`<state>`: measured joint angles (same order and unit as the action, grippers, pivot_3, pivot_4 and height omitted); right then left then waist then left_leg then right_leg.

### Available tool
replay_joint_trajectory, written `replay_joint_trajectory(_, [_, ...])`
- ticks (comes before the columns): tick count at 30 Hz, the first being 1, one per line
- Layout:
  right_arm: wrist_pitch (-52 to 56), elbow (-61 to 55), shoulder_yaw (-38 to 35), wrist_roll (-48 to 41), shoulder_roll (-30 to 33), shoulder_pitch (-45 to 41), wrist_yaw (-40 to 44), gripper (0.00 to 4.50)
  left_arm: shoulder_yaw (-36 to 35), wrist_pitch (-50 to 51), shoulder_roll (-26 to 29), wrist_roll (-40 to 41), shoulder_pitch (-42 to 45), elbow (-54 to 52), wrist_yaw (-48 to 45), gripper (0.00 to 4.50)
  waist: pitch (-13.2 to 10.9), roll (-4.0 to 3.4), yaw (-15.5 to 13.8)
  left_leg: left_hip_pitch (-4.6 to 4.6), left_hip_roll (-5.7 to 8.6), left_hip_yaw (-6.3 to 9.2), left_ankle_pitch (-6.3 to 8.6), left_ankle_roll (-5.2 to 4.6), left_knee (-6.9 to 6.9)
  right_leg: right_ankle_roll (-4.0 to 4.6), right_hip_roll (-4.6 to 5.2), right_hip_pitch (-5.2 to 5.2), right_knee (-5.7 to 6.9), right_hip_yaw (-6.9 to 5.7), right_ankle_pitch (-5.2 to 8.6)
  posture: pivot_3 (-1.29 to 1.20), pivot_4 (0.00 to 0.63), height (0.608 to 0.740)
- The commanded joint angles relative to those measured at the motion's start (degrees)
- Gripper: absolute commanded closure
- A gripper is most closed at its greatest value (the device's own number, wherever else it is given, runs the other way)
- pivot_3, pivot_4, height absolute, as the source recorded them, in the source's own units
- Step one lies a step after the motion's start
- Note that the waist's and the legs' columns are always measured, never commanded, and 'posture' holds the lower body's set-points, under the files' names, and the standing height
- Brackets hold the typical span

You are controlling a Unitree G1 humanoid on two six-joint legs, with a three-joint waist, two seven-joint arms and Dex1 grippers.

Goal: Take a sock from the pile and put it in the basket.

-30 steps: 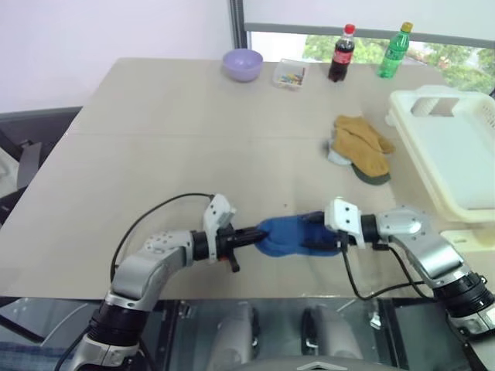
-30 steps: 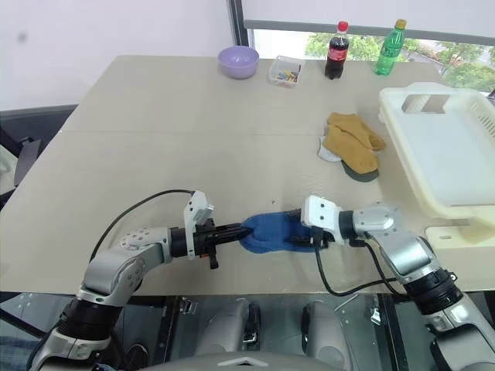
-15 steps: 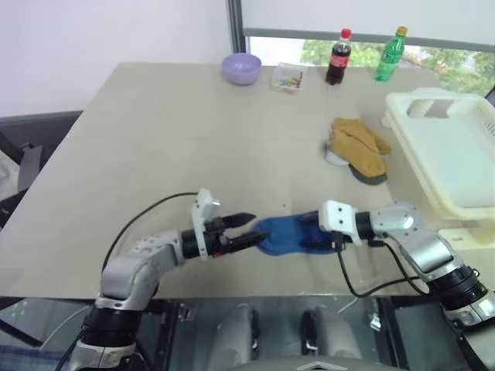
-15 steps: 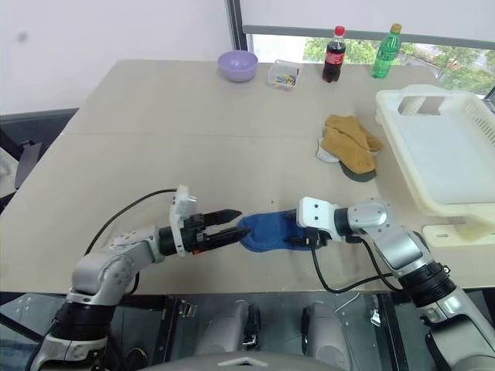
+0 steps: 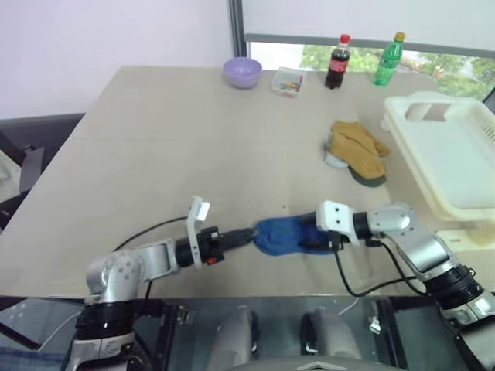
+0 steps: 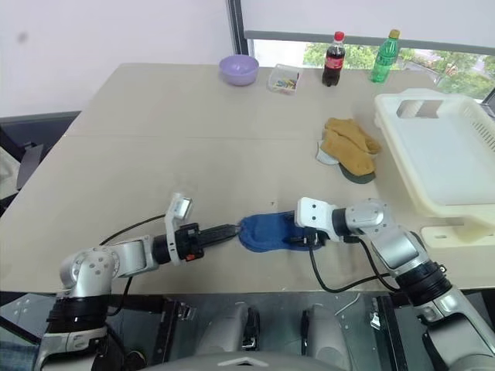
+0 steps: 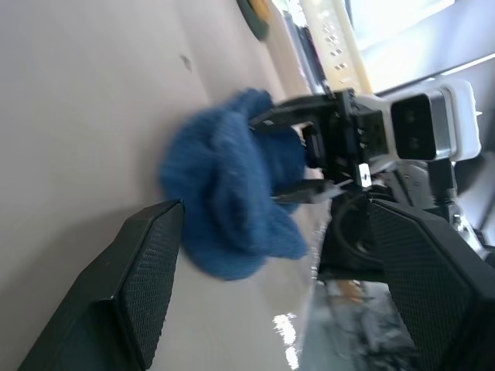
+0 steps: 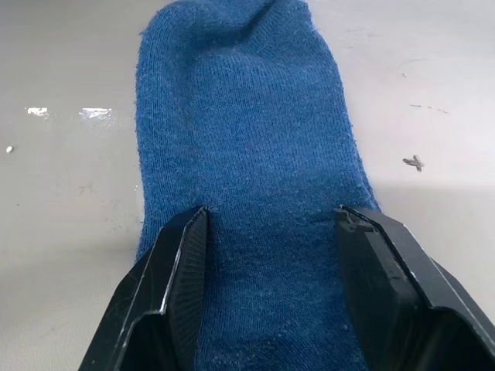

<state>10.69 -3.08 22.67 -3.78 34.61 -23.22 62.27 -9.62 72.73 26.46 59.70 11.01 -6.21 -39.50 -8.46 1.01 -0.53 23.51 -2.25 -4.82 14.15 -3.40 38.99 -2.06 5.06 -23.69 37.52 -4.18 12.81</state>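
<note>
My left gripper (image 7: 263, 255) fingers spread wide, off soft royal-blue fabric sock (image 5: 282, 234) on beige table (image 5: 170, 162). Right gripper (image 8: 267, 255) open over sock. Mustard-yellow sock pile (image 5: 357, 145) apart. Cream slotted plastic basket (image 5: 445, 154) far right: transfer pending.

We see two silver-grey metal arms with black ribbed wrist joints. Each end effector, left (image 5: 246, 236) and right (image 5: 321, 242), carries a white camera block (boxy, with rounded corners) and textured black fingers (image 8: 182, 286). A black cable loops from each wrist.
</note>
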Motion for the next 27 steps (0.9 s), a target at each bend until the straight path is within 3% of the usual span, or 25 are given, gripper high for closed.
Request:
replay_joint_trajectory(1, [1.14, 1.87, 1.49, 2.95, -0.32, 0.53, -1.08, 1.85, 2.65, 1.86, -2.43, -1.24, 1.14, 1.06, 3.43, 0.46, 0.05, -0.06, -0.03, -0.02, 0.00, 0.00, 0.00, 0.00, -0.01, 0.00, 0.01, 0.01, 0.00, 0.01, 0.00, 0.00, 0.150, 0.733])
replay_joint_trajectory(13, [2.13, 0.97, 1.02, 3.58, -1.51, 1.08, -2.05, 1.85, 0.77, 0.98, -8.83, 1.93, 5.47, 1.46, 3.85, 0.46, 0.04, -0.05, 0.67, 0.06, -0.02, 0.06, 0.01, 0.01, -0.02, 0.05, 0.29, -0.02, 0.00, 0.02, 0.01, 0.00, 0.150, 0.733])
replay_joint_trajectory(19, [2.69, 0.47, 0.76, 3.51, -1.46, 1.24, -2.45, 1.85, -1.73, 3.74, -6.91, 4.19, 3.99, -4.02, 7.60, 0.46, 0.01, -0.04, 1.27, 0.16, 0.00, 0.19, 0.01, 0.01, -0.02, 0.11, 0.37, -0.04, -0.01, 0.02, 0.04, 0.00, 0.150, 0.733])
replay_joint_trajectory(22, [3.00, 0.10, 0.84, 3.55, -1.58, 1.44, -2.69, 1.85, -5.04, 8.21, -6.32, 10.37, 2.25, -6.87, 12.08, 0.46, 0.00, -0.05, 1.28, 0.16, -0.01, 0.21, 0.02, 0.03, -0.06, 0.15, 0.40, -0.05, -0.03, 0.02, 0.07, 0.00, 0.150, 0.733])
replay_joint_trajectory(24, [3.15, -0.20, 1.05, 3.57, -1.76, 1.68, -2.80, 1.85, -6.87, 9.19, -6.71, 20.96, 0.64, -6.88, 18.93, 0.46, -0.01, -0.05, 1.30, 0.17, -0.01, 0.25, 0.03, 0.03, -0.07, 0.16, 0.43, -0.04, -0.07, 0.00, 0.07, 0.00, 0.150, 0.733])
replay_joint_trajectory(27, [3.11, -0.33, 1.30, 3.58, -1.96, 1.86, -2.72, 1.85, -4.03, 7.28, -5.12, 33.29, -3.19, -8.58, 30.84, 0.46, -0.02, -0.04, 1.31, 0.17, -0.01, 0.33, 0.03, 0.05, -0.11, 0.15, 0.53, -0.04, -0.11, -0.04, 0.07, 0.00, 0.150, 0.733])
